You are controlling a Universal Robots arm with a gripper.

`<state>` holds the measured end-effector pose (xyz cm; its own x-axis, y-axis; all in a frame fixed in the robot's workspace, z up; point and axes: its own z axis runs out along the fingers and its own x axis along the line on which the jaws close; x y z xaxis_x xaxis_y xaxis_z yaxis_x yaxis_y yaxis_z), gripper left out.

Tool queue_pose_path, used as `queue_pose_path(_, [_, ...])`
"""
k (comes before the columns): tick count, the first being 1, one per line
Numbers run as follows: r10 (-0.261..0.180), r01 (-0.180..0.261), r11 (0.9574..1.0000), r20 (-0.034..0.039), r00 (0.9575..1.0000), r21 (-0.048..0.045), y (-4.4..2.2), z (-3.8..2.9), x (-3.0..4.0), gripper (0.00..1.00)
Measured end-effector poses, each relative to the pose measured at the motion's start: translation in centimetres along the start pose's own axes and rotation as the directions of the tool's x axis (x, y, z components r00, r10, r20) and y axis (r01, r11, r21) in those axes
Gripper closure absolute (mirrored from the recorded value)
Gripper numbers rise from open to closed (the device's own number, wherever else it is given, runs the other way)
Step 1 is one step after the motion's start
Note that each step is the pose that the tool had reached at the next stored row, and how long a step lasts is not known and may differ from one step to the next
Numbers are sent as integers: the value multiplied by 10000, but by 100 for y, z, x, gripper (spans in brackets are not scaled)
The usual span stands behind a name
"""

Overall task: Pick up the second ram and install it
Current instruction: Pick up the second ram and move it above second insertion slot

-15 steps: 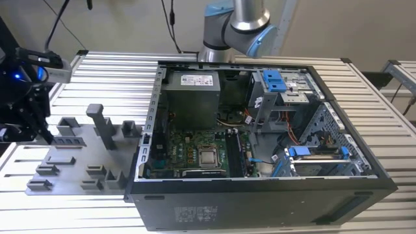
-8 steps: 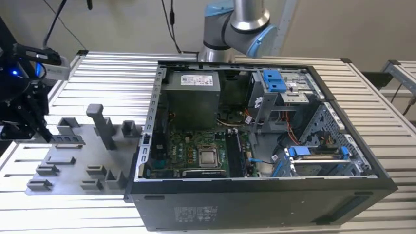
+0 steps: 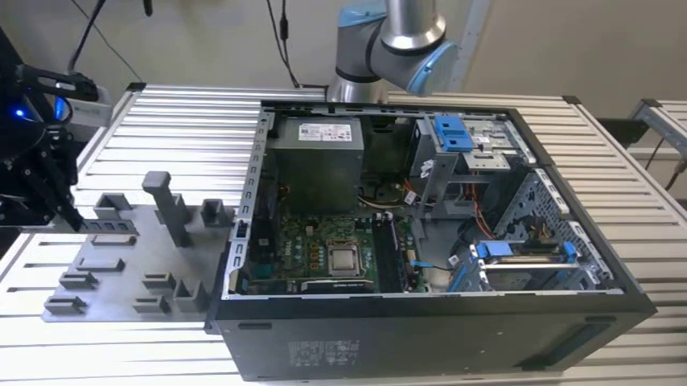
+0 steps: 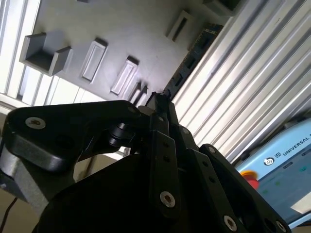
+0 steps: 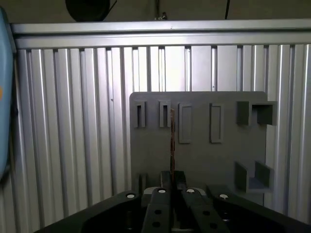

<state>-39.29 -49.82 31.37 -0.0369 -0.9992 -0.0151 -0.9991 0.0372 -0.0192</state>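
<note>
I count one open computer case [image 3: 429, 338] on the worktop [image 3: 183, 112], with one grey tray [image 3: 118, 265] at its nine o'clock in the exterior view. Inside the case: one power supply [image 3: 314, 161], one processor socket [image 3: 345, 259], two blue plastic pieces [image 3: 453, 133]. In the first wrist view the tray carries four rectangular slots [image 5: 185, 123] and two U-shaped brackets [image 5: 256, 114], and one tool [image 5: 172, 174] grips one memory stick [image 5: 171, 136].

This is a robotics lab: robot arm [image 3: 395, 39], ribbed metal bench [image 3: 172, 121] and opened computer case [image 3: 429, 334].
</note>
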Motion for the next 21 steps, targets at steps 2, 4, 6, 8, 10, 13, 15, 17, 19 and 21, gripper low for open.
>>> queue_pose_path(2, [0,0,10000,0,10000,0,0,-17,0,86])
queue_pose_path(4, [0,0,10000,0,10000,0,-1,-34,-1,86])
queue_pose_path(6, [0,0,10000,0,10000,0,-1,-54,-1,86])
queue_pose_path(8, [0,0,10000,0,10000,0,-1,-76,-1,86])
queue_pose_path(10, [0,0,10000,0,10000,0,-2,-99,-2,86])
queue_pose_path(13, [0,0,10000,1,10000,1,-3,-135,-2,86])
queue_pose_path(15, [0,0,10000,0,10000,0,-3,-159,-3,86])
queue_pose_path(17, [0,0,10000,-1,10000,-1,-3,-186,-3,86])
queue_pose_path(19, [0,0,10000,0,10000,0,-4,-215,-3,86])
queue_pose_path(21, [0,0,10000,0,10000,0,-5,-244,-4,86])
